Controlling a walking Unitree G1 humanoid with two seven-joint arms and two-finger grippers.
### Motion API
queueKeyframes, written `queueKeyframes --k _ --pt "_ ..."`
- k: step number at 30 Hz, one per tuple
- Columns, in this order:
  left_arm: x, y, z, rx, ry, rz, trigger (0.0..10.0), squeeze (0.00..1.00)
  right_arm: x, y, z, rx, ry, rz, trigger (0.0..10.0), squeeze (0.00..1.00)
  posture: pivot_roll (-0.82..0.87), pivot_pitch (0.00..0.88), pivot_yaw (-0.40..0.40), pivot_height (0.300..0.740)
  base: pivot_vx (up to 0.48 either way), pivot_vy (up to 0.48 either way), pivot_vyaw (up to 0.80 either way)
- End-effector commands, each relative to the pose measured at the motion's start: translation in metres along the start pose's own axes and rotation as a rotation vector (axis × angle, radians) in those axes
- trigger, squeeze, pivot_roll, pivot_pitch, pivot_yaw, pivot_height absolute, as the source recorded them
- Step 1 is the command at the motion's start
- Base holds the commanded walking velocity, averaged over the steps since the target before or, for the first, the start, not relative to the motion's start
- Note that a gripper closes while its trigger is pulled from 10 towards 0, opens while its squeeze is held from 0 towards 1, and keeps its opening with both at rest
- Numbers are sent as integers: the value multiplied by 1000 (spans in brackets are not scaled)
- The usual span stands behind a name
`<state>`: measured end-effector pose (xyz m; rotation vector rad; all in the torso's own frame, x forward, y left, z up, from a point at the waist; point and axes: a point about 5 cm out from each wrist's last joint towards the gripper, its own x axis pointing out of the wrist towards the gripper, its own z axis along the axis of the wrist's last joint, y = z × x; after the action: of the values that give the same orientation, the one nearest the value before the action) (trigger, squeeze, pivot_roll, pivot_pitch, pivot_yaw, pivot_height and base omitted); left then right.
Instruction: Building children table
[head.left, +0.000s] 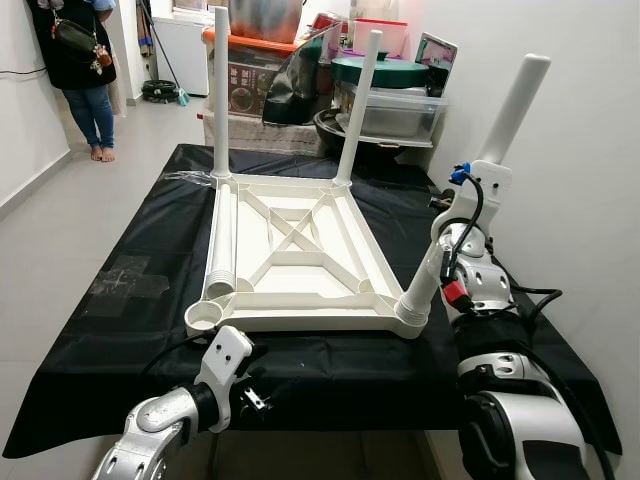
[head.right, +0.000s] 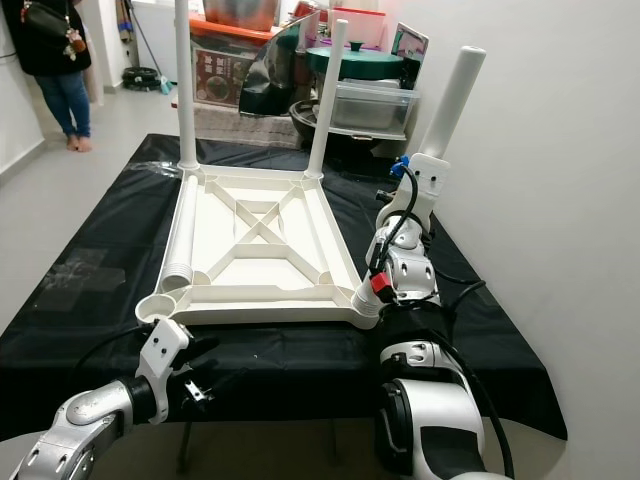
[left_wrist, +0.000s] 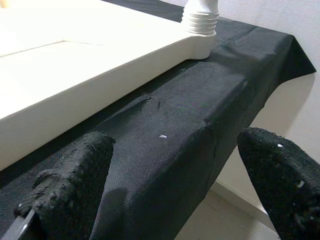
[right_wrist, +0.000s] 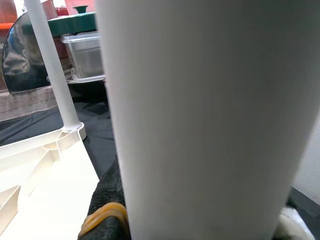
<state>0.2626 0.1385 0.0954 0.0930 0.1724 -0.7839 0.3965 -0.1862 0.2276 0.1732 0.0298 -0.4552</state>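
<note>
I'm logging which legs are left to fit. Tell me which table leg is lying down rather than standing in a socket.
The leg lying inside the upturned tabletop along its left edge. The two far legs stand upright; the right gripper holds the near-right one.

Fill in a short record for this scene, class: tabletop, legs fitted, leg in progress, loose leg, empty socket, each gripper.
tabletop: white tabletop upside down on black cloth
legs fitted: two far legs upright
leg in progress: tilted leg in near right socket
loose leg: spare leg lying inside the frame
empty socket: near left socket
right gripper: holding the tilted leg
left gripper: open, at the cloth's near edge
</note>
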Motion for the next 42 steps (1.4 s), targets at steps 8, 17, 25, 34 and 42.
queueKeyframes --k 8,17,25,34,42 --pt "5 -4 -3 -9 7 -20 10000 0 0 -19 -46 3 198 -70 10000 0 43 0 -128 740 0 0 0" --pt "4 -3 -3 -7 9 -18 10000 0 0 -17 -44 10 195 -59 10000 0 42 0 -129 740 0 0 0" --pt "5 -4 -3 -8 9 -21 10000 0 0 -17 -41 15 190 -57 10000 0 38 0 -129 740 0 0 0" --pt "6 -4 -4 -9 8 -24 10000 0 2 -15 -32 25 172 -47 10000 0 36 0 -130 740 0 0 0" --pt "6 -4 -4 -10 7 -26 10000 0 1 -12 -30 27 172 -36 10000 0 35 0 -131 740 0 0 0"
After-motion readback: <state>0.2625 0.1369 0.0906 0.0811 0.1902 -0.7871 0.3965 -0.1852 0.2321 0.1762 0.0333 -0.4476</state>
